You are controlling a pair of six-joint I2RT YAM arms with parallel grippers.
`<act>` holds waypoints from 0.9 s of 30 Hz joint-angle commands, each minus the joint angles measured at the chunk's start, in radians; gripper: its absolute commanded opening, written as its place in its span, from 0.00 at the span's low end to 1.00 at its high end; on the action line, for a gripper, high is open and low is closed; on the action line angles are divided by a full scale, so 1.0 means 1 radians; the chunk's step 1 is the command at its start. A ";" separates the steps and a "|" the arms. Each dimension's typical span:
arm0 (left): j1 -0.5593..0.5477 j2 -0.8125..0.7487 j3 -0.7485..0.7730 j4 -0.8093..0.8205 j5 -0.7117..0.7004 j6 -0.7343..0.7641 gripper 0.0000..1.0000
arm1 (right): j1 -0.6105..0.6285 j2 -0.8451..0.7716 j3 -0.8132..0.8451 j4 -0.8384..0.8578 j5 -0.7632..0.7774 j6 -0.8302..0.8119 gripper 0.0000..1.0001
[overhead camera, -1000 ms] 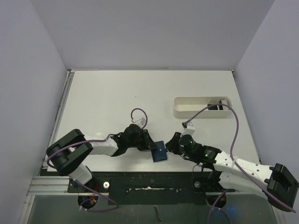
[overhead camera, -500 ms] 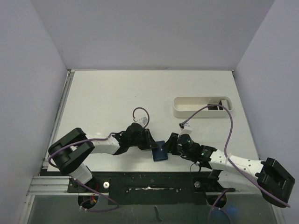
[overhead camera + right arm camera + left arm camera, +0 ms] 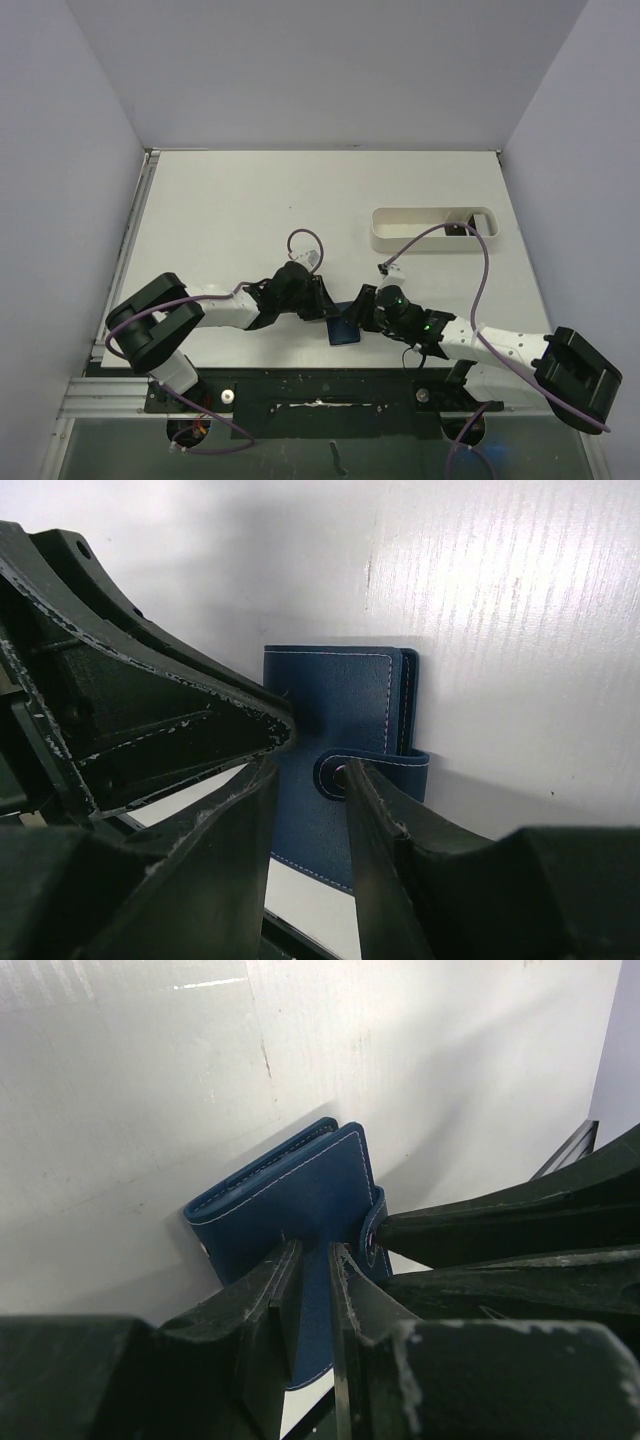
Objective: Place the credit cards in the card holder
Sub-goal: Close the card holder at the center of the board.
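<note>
Left fingers (image 3: pixel 262 1295): nearly shut, resting on face of closed card holder (image 3: pixel 300 1185).
Right fingers (image 3: pixel 385 825): slightly parted, moved in astride snap tab (image 3: pixel 400 762).
Meaning: unsnapping likely next.

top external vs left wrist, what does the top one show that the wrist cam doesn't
Only top external: the long white oval tray toward the far right, and both whole arms converging near the table's near edge. Only left wrist: the blue card holder up close, with its white stitching and snap tab, and the left gripper resting on its face. Both: the closed card holder against the white table.
</note>
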 commanded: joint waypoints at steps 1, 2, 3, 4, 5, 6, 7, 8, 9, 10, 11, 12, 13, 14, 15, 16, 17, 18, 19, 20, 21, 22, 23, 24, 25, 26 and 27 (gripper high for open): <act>-0.011 0.023 0.017 -0.066 -0.022 0.025 0.18 | -0.008 0.007 0.014 0.061 -0.012 0.002 0.34; -0.011 0.023 0.018 -0.067 -0.022 0.023 0.18 | -0.009 0.005 0.018 0.051 -0.012 -0.002 0.34; -0.011 0.023 0.018 -0.069 -0.021 0.023 0.18 | -0.011 -0.002 0.022 0.039 -0.011 -0.006 0.34; -0.011 0.023 0.020 -0.069 -0.019 0.022 0.17 | -0.014 -0.011 0.024 0.022 -0.009 -0.010 0.34; -0.011 0.023 0.021 -0.070 -0.016 0.019 0.18 | -0.017 -0.023 0.027 0.004 -0.005 -0.014 0.33; -0.011 0.023 0.023 -0.073 -0.011 0.017 0.18 | -0.019 -0.037 0.027 -0.019 -0.001 -0.017 0.30; -0.011 0.022 0.028 -0.077 -0.006 0.014 0.18 | -0.024 -0.054 0.026 -0.041 0.005 -0.019 0.26; -0.012 0.019 0.034 -0.083 0.000 0.010 0.18 | -0.029 -0.072 0.022 -0.058 0.007 -0.020 0.24; -0.012 0.017 0.043 -0.094 0.004 0.005 0.18 | -0.038 -0.087 0.018 -0.071 0.000 -0.022 0.22; -0.011 0.014 0.055 -0.108 0.006 0.001 0.17 | -0.049 -0.102 0.013 -0.078 -0.011 -0.025 0.22; -0.011 0.012 0.069 -0.123 0.010 0.000 0.17 | -0.058 -0.111 0.008 -0.080 -0.024 -0.026 0.21; -0.011 0.008 0.089 -0.136 0.014 -0.002 0.17 | -0.063 -0.121 0.002 -0.082 -0.033 -0.027 0.21; -0.011 0.006 0.099 -0.141 0.019 -0.005 0.16 | -0.066 -0.125 -0.002 -0.081 -0.039 -0.026 0.21; -0.011 0.003 0.108 -0.145 0.021 -0.008 0.14 | -0.068 -0.126 -0.005 -0.077 -0.042 -0.025 0.21; -0.011 0.001 0.114 -0.146 0.023 -0.009 0.12 | -0.069 -0.126 -0.008 -0.073 -0.046 -0.024 0.21; -0.012 0.001 0.118 -0.146 0.025 -0.009 0.10 | -0.071 -0.124 -0.012 -0.067 -0.052 -0.022 0.21; -0.012 0.001 0.122 -0.148 0.024 -0.008 0.07 | -0.073 -0.119 -0.015 -0.059 -0.057 -0.019 0.21; -0.011 0.004 0.125 -0.150 0.023 -0.006 0.05 | -0.075 -0.115 -0.017 -0.053 -0.063 -0.017 0.21; -0.011 0.008 0.126 -0.154 0.020 -0.005 0.04 | -0.078 -0.111 -0.020 -0.046 -0.067 -0.015 0.21; -0.011 0.015 0.128 -0.158 0.017 -0.004 0.04 | -0.078 -0.105 -0.022 -0.042 -0.069 -0.012 0.21; -0.011 0.021 0.127 -0.160 0.016 -0.004 0.04 | -0.078 -0.102 -0.024 -0.040 -0.070 -0.009 0.21; -0.011 0.026 0.126 -0.160 0.014 -0.003 0.04 | -0.078 -0.098 -0.029 -0.032 -0.072 -0.006 0.22; -0.012 0.032 0.123 -0.161 0.010 -0.003 0.04 | -0.079 -0.094 -0.034 -0.024 -0.074 -0.001 0.22; -0.012 0.036 0.122 -0.167 0.003 -0.001 0.04 | -0.079 -0.091 -0.041 -0.012 -0.079 0.003 0.22; -0.014 0.044 0.122 -0.174 -0.004 0.002 0.04 | -0.080 -0.086 -0.050 0.004 -0.086 0.006 0.23; -0.015 0.052 0.123 -0.184 -0.011 0.005 0.04 | -0.081 -0.082 -0.055 0.020 -0.093 0.006 0.23; -0.015 0.060 0.127 -0.195 -0.013 0.010 0.04 | -0.084 -0.077 -0.059 0.032 -0.101 0.006 0.23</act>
